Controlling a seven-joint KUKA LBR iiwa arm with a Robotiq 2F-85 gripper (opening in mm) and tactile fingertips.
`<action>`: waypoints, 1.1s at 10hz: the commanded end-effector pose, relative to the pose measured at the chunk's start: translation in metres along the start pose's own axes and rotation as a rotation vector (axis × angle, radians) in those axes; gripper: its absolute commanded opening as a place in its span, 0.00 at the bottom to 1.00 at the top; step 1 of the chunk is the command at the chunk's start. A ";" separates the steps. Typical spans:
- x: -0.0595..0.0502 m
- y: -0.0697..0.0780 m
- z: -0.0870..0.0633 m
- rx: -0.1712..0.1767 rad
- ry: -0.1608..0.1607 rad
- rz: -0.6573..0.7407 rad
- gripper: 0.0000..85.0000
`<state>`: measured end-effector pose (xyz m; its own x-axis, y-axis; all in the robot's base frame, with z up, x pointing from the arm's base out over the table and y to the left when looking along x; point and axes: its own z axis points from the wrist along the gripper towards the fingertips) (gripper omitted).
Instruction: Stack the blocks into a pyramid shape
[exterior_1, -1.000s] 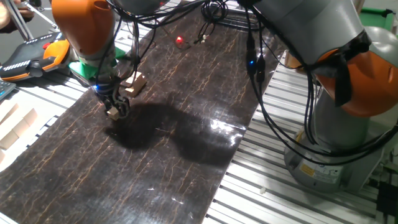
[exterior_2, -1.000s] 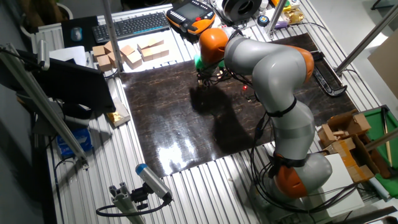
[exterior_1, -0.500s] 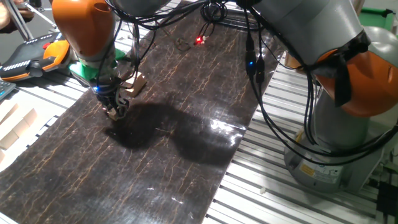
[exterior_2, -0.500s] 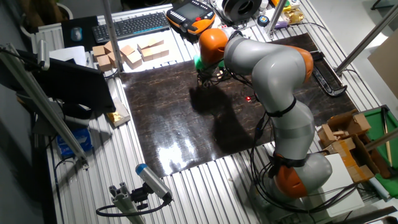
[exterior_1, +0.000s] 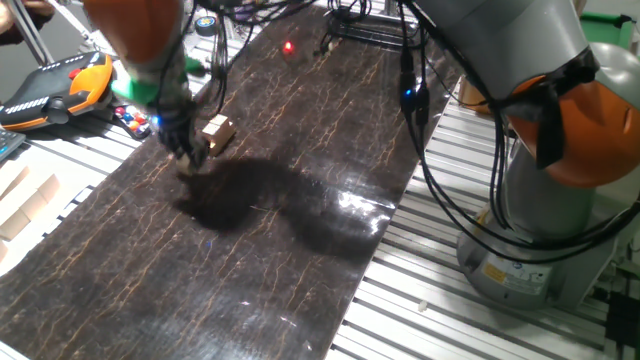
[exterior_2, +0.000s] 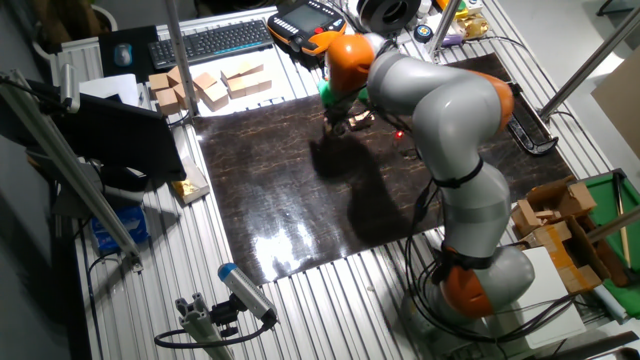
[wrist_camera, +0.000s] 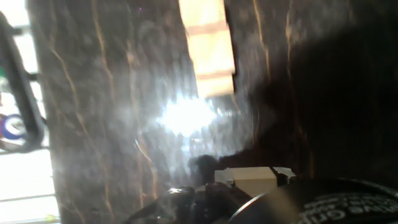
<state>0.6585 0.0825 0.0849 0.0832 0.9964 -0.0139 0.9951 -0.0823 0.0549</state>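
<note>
The tool (exterior_1: 188, 152) hangs over the dark mat (exterior_1: 280, 230) near the far left edge of the desk, its fingers clamped on one block (wrist_camera: 254, 180). The stack (exterior_1: 217, 131) of blocks lies just beside it on the mat

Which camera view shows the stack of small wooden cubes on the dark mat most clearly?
One fixed view: the cube stack sits unobstructed beside the gripper. The hand view shows it close but blurred and cropped. In the other fixed view it is visible but small.
</note>
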 end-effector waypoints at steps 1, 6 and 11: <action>-0.014 0.003 -0.015 0.001 0.002 -0.024 0.01; -0.063 0.013 -0.022 0.006 0.000 -0.075 0.01; -0.083 0.014 -0.019 0.005 -0.002 -0.070 0.01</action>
<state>0.6653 -0.0021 0.1052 0.0147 0.9997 -0.0191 0.9988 -0.0138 0.0472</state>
